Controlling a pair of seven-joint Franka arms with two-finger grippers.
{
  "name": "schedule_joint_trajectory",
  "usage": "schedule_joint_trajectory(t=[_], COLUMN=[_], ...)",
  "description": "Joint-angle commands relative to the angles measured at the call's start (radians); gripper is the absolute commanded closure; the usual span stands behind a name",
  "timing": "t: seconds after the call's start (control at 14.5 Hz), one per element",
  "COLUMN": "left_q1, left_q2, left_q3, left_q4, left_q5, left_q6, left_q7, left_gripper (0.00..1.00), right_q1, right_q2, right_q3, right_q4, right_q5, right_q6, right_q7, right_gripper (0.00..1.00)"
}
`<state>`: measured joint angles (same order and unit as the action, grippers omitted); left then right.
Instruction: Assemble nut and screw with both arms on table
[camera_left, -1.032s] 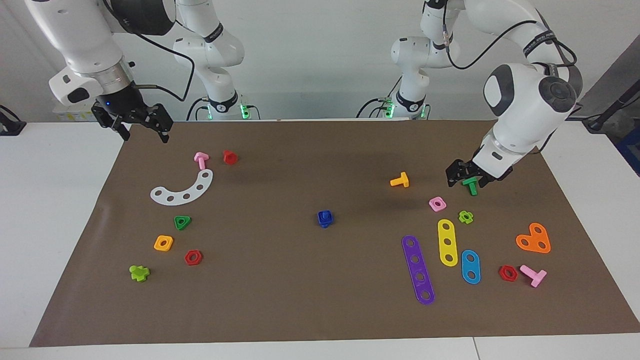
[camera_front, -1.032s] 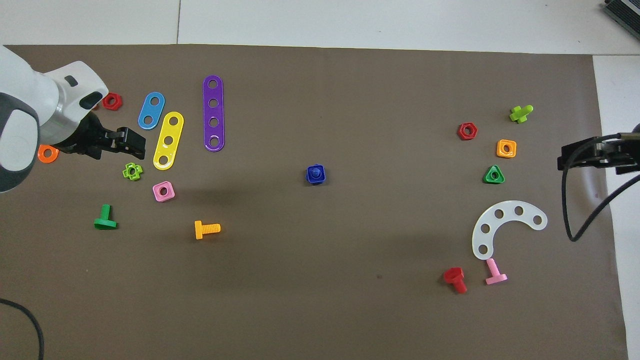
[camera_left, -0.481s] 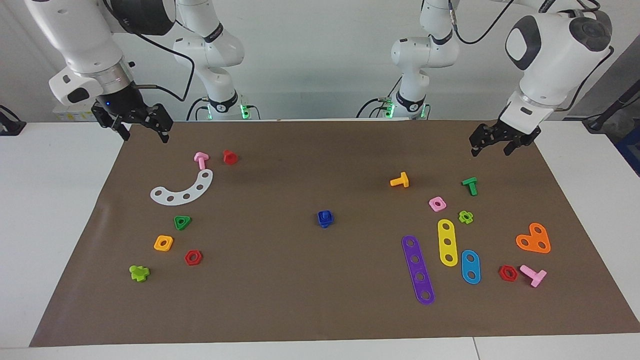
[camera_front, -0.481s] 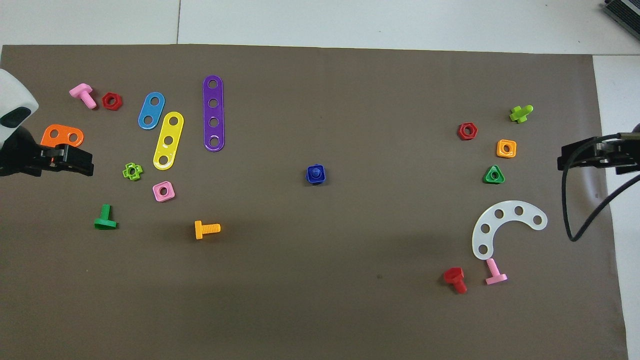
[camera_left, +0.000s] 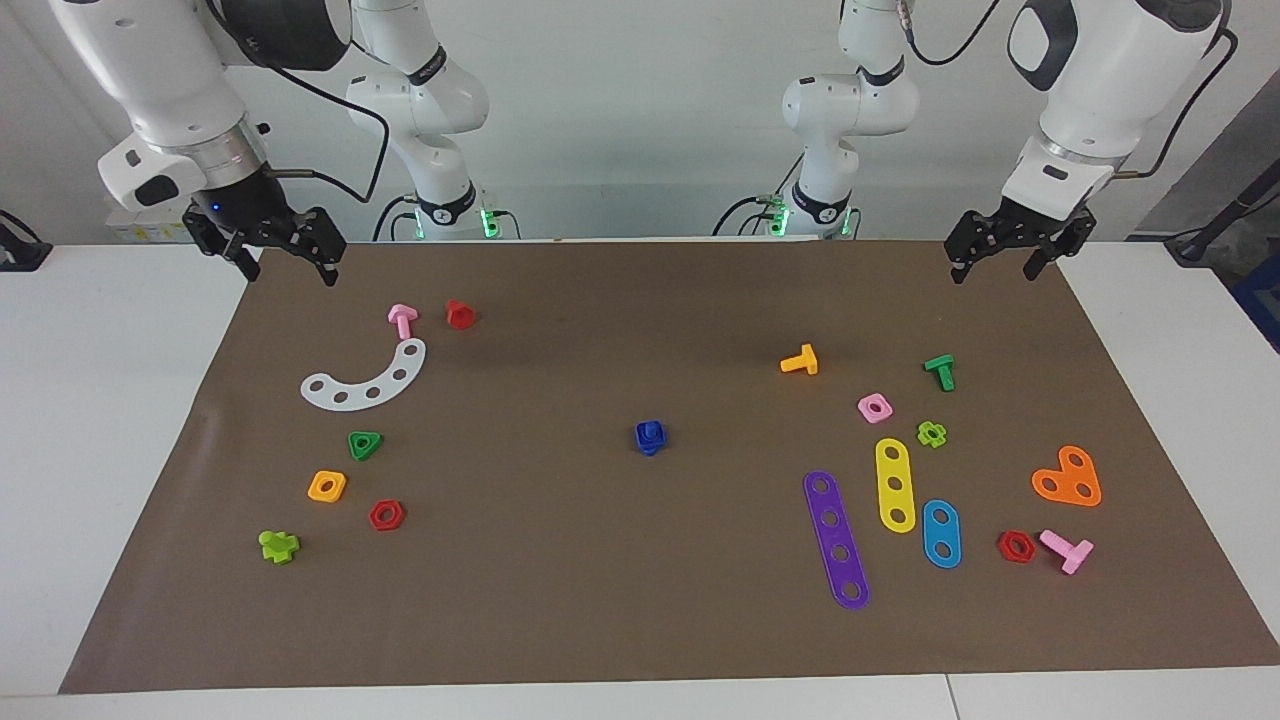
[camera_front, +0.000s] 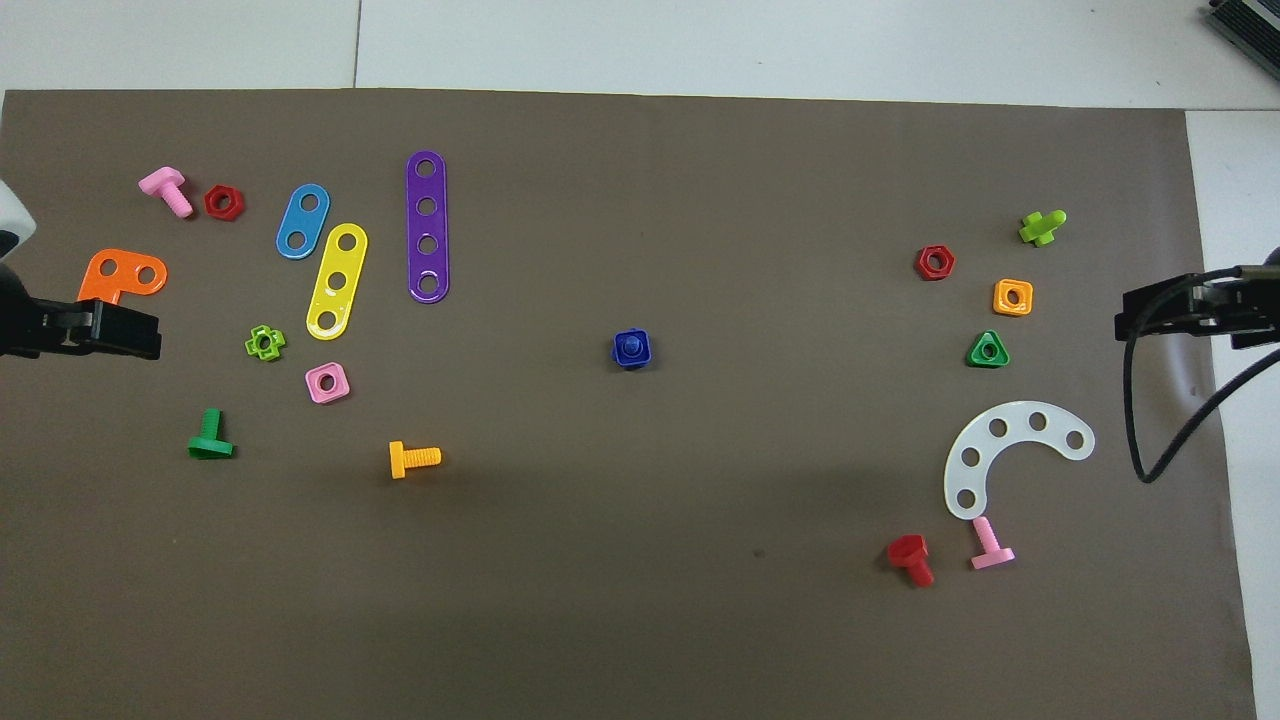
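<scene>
The nut (camera_left: 650, 435) and screw (camera_left: 650, 447) sit joined as one blue piece in the middle of the mat (camera_left: 640, 620), well apart from both grippers. The screw's stem pokes up through the nut's hole (clearest in the overhead view), so the assembly itself looks finished.

What has just changed is the left gripper (camera_left: 1005, 255). A second ago it was lower over the mat, fingers already open; now it has lifted away and hangs above the mat's corner at its own end of the table, jaws spread wide and holding nothing. The green bolt lies on the mat below and forward of it, just where it was, beside the pink nut (camera_left: 875, 407) and the lime clover nut (camera_left: 932, 433). Nothing else on the mat has shifted.

The right gripper (camera_left: 265, 245) waits over the mat's corner at the right arm's end, also wide and empty, and has not moved in that second. The pink bolt (camera_left: 402, 320) and red bolt (camera_left: 459, 314) lie on the mat a little forward of it.

With both grippers raised, empty and pulled back to the corners, and the blue pair resting joined between them, I judge the task done and the arms parked.
</scene>
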<state>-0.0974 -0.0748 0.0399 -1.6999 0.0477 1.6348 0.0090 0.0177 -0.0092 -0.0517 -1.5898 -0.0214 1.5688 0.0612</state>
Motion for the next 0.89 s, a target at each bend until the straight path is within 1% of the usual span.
schedule_joint_trajectory(t=[0.0, 0.14, 0.34, 0.83], left_q1=[-0.007, -0.007, 0.005, 0.008], left_q2=[-0.025, -0.023, -0.023, -0.023], left_q3=[-0.002, -0.002, 0.001, 0.006], left_q4=[-0.024, -0.024, -0.026, -0.026], left_q5=[0.023, 0.005, -0.049, -0.049], left_q6=[0.017, 0.043, 0.048, 0.053], left_q7=[-0.001, 0.012, 0.061, 0.065], left_gripper=[0.00, 0.00, 0.01, 0.00], right_q1=[-0.004, -0.004, -0.004, -0.004], right_q2=[-0.015, -0.015, -0.017, -0.015], right_q3=[0.001, 0.001, 0.001, 0.001], right_q4=[-0.012, -0.012, -0.012, -0.012], right_q5=[0.005, 0.005, 0.005, 0.005], right_q6=[0.000, 0.000, 0.000, 0.000], right_q7=[-0.004, -0.004, -0.004, -0.004], right_gripper=[0.00, 0.00, 0.00, 0.00])
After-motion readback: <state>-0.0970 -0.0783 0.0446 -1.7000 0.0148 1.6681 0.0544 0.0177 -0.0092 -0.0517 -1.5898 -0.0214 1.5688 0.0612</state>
